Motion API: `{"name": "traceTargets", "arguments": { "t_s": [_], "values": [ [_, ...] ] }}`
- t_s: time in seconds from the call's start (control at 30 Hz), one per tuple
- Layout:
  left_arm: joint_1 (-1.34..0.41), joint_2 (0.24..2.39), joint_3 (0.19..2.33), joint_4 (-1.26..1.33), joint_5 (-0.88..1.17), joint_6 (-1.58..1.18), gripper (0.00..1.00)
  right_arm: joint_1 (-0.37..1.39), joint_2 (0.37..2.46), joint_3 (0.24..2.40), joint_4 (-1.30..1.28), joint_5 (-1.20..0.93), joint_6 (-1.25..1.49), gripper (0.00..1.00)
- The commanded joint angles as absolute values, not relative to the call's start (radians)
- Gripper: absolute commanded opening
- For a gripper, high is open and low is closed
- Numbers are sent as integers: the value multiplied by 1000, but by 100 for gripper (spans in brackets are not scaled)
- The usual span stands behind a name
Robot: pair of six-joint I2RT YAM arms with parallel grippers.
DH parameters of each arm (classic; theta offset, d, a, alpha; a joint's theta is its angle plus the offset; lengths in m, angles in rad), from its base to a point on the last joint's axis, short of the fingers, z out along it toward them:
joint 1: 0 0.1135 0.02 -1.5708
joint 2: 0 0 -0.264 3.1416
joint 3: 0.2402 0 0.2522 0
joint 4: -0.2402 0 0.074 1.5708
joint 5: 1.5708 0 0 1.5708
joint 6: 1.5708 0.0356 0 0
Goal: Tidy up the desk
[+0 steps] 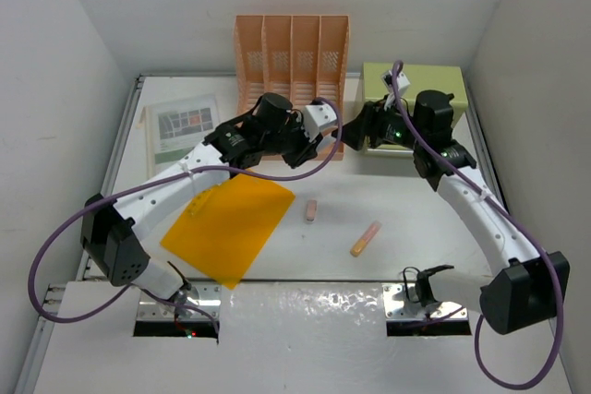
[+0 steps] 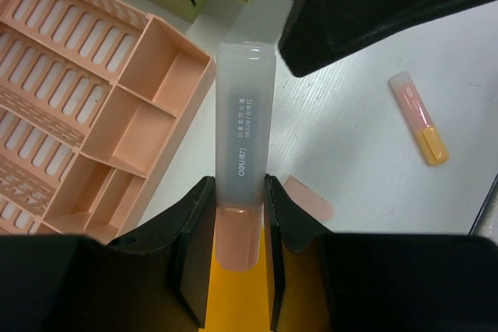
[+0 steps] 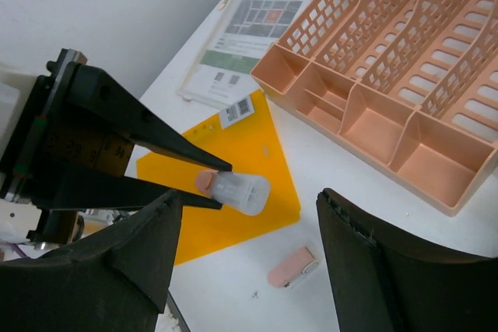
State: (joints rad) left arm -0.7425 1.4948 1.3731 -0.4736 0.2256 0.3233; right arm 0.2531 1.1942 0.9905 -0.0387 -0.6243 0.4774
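The left gripper (image 2: 237,196) clamps the highlighter (image 2: 245,126) by its peach end over the back of the table (image 1: 369,193), beside the rack (image 1: 292,53). The right gripper (image 3: 249,196), jaws apart, sits close, so a bump could knock it loose.

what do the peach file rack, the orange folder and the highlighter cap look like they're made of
Peach file rack: rigid moulded plastic, matte, judging by its even slotted walls and dividers. Orange folder: probably a thin plastic sheet, lying flat in one uniform colour, though it could be card. Highlighter cap: frosted translucent plastic, cloudy rather than clear, with small printed text.
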Motion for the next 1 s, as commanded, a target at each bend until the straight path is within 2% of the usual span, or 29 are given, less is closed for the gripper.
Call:
{"name": "traceTargets", "arguments": {
  "t_s": [0.0,0.13,0.2,0.33,0.43,0.47,0.5,0.53,0.63,0.67,0.7,0.73,0.8,0.97],
  "values": [
    [-741,1448,1402,-433,235,311,0,276,1221,1000,24,-611,514,68],
    [-741,1457,1396,-430,244,313,0,310,1278,1012,63,-604,538,64],
    [-741,1457,1390,-422,242,310,0,334,1318,1037,55,-610,531,57],
    [-741,1454,1388,-413,219,314,0,353,1365,1066,23,-611,522,53],
    [-741,1453,1385,-408,195,324,0,357,1377,1065,20,-614,517,29],
    [-741,1454,1381,-405,189,327,0,357,1379,1065,18,-612,518,12],
    [-741,1453,1379,-403,183,330,0,356,1381,1065,17,-609,517,4],
    [-741,1453,1376,-402,172,330,0,356,1378,1066,12,-603,515,0],
    [-741,1454,1364,-403,160,333,1,356,1364,1084,-43,-526,465,0],
    [-741,1456,1358,-410,161,334,29,356,1358,1091,-90,-493,421,0],
    [-741,1456,1356,-416,160,336,52,356,1353,1101,-122,-453,393,0],
    [-741,1454,1351,-423,156,334,99,356,1344,1123,-193,-358,341,0],
    [-741,1448,1344,-426,117,336,100,356,1332,1144,-257,-251,289,0],
    [-741,1378,1232,-359,-36,402,100,357,1298,1198,-397,321,114,0]
  ]
}}
